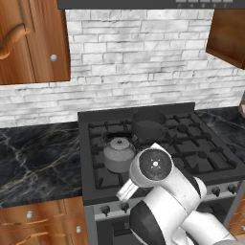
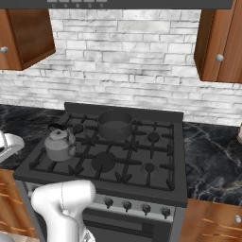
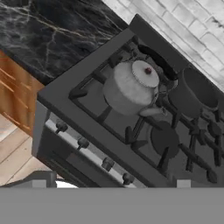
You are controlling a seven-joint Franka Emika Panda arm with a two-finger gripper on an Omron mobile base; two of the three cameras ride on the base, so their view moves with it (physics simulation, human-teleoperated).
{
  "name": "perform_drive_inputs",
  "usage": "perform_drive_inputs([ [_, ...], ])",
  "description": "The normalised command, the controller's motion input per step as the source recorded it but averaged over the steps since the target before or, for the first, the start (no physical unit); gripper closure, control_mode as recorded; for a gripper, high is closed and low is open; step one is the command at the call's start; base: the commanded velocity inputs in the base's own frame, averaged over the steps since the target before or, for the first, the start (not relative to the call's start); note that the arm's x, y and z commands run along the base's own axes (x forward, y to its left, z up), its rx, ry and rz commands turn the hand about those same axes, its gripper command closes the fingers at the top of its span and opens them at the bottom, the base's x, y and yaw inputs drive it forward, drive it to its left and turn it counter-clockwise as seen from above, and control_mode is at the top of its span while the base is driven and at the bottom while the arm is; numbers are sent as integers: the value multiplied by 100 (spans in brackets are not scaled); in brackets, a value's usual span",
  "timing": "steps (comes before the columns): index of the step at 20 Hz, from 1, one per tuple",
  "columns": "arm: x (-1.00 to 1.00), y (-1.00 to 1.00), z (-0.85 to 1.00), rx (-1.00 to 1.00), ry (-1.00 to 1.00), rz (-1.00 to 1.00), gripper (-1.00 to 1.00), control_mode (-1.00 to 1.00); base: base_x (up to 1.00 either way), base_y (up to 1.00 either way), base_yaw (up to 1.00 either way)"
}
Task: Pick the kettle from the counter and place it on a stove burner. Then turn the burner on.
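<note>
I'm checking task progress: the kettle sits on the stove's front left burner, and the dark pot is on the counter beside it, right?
Not quite. The kettle is on the front left burner, but the dark pot stands on a back burner of the stove, not the counter, as the right base view shows.

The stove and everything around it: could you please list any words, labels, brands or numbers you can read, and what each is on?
None can be read. The stove, its knobs, the kettle and the pot carry no visible lettering. The small pale marks on the dark panel above the stove are too small to read.
</note>
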Motion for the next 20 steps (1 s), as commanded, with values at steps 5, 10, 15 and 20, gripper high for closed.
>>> perform_drive_inputs([
  [5,-69,0,-69,29,-10,0,-100,-100,0,0,0],
  [10,-28,0,-86,48,-22,0,-100,-100,0,0,0],
  [15,0,0,-100,59,-20,0,-100,-100,0,0,0],
  [20,-2,0,-100,59,-15,0,-100,-100,0,0,0],
])
